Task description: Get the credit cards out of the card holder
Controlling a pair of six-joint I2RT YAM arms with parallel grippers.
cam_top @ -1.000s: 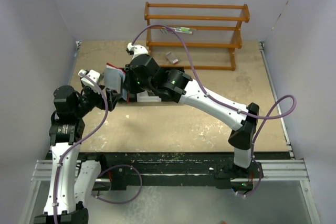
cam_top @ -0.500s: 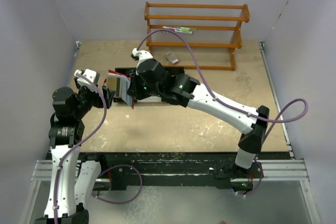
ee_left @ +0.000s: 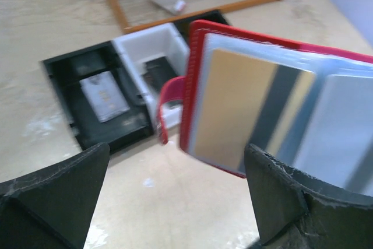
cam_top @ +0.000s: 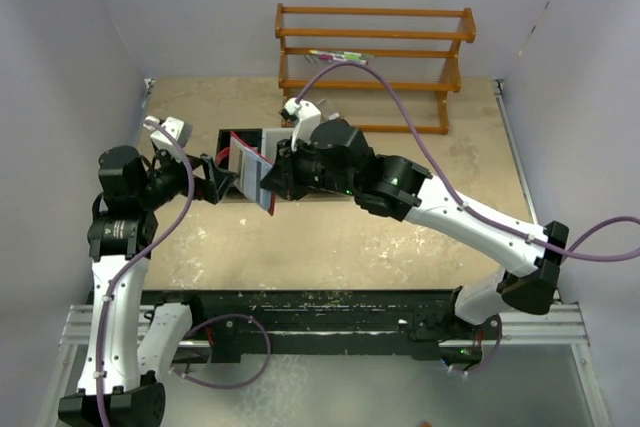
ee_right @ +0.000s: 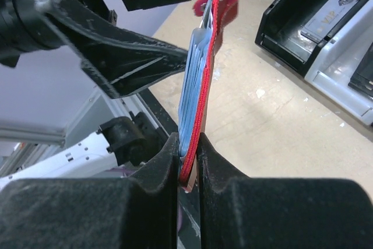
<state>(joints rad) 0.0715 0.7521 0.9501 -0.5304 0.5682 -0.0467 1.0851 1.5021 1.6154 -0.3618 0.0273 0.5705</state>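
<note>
Two arms meet over the table's (cam_top: 350, 237) left half. At left we see the left gripper (ee_left: 178, 155) w/ jaws fully apart, nothing in it, facing the card holder (ee_left: 190, 86). The holder hangs in the air, opened, just in front of the tray (ee_left: 111, 135), and a tan credit card (ee_left: 233, 106) sits in its clear sleeve. To the right, the right gripper (ee_right: 187, 144) is clamped on the holder's right edge and holds it upright.

Step, as we judge: pulling the next card; one grey and one dark card (ee_left: 105, 94) lie already in the tray. Next move prob. needs the left gripper to close on the tan card's free edge and slide it along the sleeve, no twisting.

Surface: worn beige tabletop, scuffed. Room: wooden rack (cam_top: 400, 13) at the back, plain grey walls (cam_top: 60, 47) around
</note>
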